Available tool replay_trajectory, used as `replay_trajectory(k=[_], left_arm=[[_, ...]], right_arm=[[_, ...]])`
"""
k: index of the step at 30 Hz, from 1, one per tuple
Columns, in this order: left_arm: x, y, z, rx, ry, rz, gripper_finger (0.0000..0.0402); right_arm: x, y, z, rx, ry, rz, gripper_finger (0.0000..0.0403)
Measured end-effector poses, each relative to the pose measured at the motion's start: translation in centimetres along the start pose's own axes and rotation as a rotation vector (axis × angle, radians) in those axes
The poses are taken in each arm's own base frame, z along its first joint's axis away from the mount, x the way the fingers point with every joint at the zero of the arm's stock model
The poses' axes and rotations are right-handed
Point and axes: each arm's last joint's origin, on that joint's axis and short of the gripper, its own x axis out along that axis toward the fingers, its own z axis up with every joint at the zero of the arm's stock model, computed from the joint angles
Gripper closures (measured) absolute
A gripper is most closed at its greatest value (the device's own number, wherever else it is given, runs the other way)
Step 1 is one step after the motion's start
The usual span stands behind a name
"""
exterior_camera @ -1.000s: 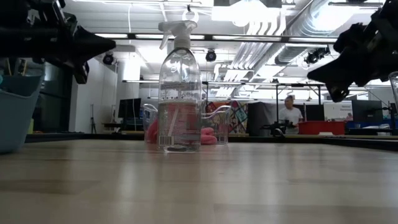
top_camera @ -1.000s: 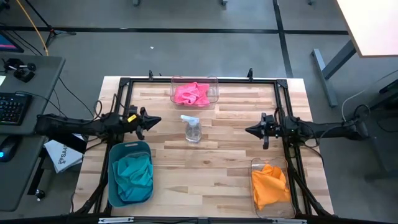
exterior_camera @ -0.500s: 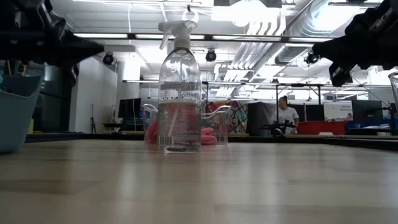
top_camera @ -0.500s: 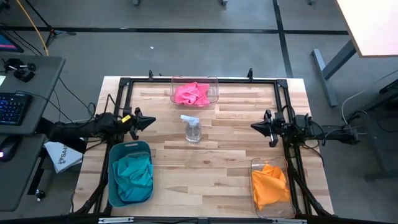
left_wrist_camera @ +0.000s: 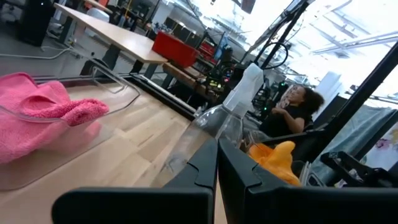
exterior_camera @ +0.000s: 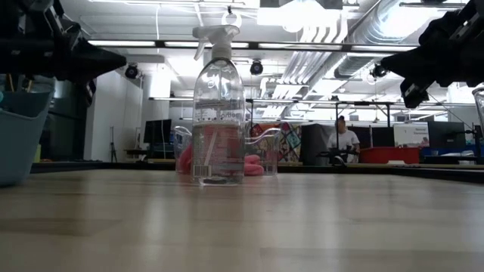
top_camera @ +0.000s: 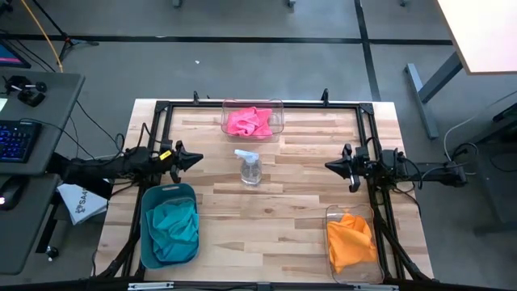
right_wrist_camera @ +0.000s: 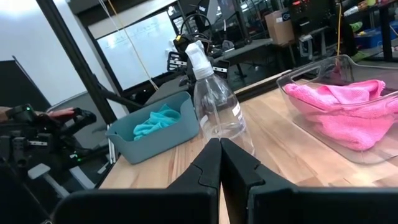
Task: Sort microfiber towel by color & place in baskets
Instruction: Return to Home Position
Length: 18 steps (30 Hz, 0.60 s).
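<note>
Microfiber towels [top_camera: 171, 225] lay colour-sorted in baskets [top_camera: 145, 230].
Empty, pressed together, left tool [top_camera: 196, 159] and right tool [top_camera: 329, 166] faced the spray bottle [top_camera: 250, 168] between them.

A robotics lab on an open workshop floor: a butcher-block tabletop [top_camera: 291, 202] ringed by a black metal frame [top_camera: 258, 104] stands on grey concrete floor [top_camera: 121, 73], with a keyboard [top_camera: 12, 139] at the frame's left edge. At table height, exposed ceiling ducts [exterior_camera: 363, 30] run above a person [exterior_camera: 345, 138] among distant workbenches.

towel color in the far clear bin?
Pink towel in the clear bin at the far edge; shows best in the high view.
</note>
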Motion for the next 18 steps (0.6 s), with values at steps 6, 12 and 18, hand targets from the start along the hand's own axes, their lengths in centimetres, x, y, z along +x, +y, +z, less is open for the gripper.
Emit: replay_trajectory(k=[6, 12, 18], left_arm=[[0.00, -0.03, -0.02, 0.000, 0.002, -0.003, 0.0401], [0.05, -0.04, -0.16, 0.052, 0.017, -0.002, 0.0401], [0.10, -0.02, -0.26, 0.322, 0.030, -0.008, 0.0401]], right_arm=[[0.00, 0.00, -0.01, 0.000, 0.001, 0.000, 0.0402], [0.00, 0.00, -0.01, 0.000, 0.001, 0.000, 0.0402], [0.00, 0.00, -0.01, 0.000, 0.001, 0.000, 0.0402]])
